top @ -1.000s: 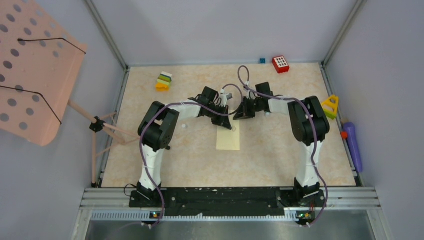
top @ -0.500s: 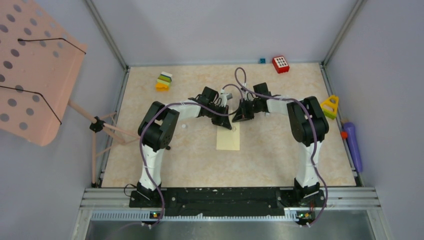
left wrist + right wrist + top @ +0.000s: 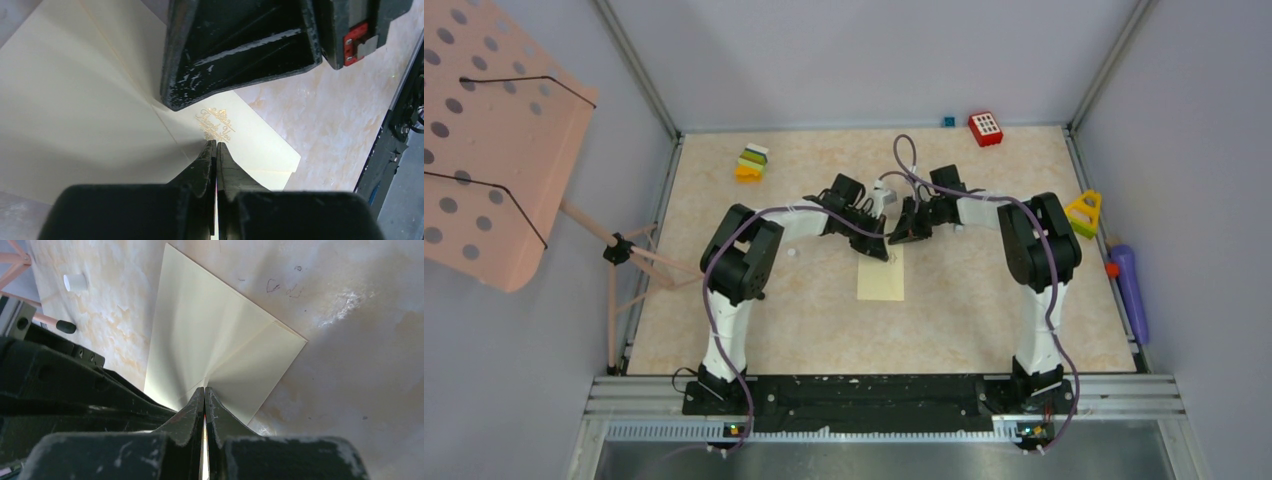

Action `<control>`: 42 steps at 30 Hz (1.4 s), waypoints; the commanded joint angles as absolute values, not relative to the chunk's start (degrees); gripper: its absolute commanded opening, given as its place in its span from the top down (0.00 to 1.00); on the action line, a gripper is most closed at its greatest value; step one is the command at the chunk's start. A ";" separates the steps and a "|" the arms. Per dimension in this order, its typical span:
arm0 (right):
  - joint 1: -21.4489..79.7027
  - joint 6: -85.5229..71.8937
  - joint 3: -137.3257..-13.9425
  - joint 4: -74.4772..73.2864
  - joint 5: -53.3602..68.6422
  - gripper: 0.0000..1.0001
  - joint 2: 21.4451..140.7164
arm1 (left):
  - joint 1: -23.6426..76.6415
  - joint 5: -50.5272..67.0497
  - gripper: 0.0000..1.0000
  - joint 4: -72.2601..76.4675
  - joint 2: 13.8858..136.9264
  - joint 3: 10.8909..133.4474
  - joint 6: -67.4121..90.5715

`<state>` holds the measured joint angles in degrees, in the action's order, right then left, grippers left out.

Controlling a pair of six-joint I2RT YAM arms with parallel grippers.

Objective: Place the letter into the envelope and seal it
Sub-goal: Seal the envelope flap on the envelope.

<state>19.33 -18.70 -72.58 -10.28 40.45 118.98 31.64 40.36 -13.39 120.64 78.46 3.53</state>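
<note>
The pale yellow envelope (image 3: 881, 277) lies flat on the table's middle, long side running away from me. Its flap lies folded down, with fold lines meeting near a gold "Thank You" print (image 3: 216, 124). My left gripper (image 3: 216, 143) is shut, its tips resting on the envelope (image 3: 75, 110) just below that print. My right gripper (image 3: 204, 388) is also shut, its tips down on the envelope (image 3: 210, 335) where the creases meet. From above, the left gripper (image 3: 874, 247) and right gripper (image 3: 902, 235) stand almost tip to tip over the envelope's far end. The letter is hidden.
A small white cylinder (image 3: 792, 253) lies left of the envelope. A stack of green, yellow and white blocks (image 3: 752, 162) and a red dotted block (image 3: 985, 128) sit at the back. A yellow triangle toy (image 3: 1084, 213) and purple cylinder (image 3: 1130, 290) line the right edge. A pink perforated stand (image 3: 494, 150) leans outside left.
The right gripper has edged slightly left, toward the left gripper. The left wrist has turned a little. The envelope has stayed in place and both grippers have remained shut.
</note>
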 commanded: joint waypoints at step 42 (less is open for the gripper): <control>20.61 -15.86 -73.21 -14.06 29.25 1.00 121.55 | 31.63 38.01 1.00 -26.36 124.50 80.86 -6.06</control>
<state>19.73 -19.09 -73.32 -11.55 39.13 118.98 33.63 45.36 -23.92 121.21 80.03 -5.48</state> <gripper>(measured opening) 0.001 0.009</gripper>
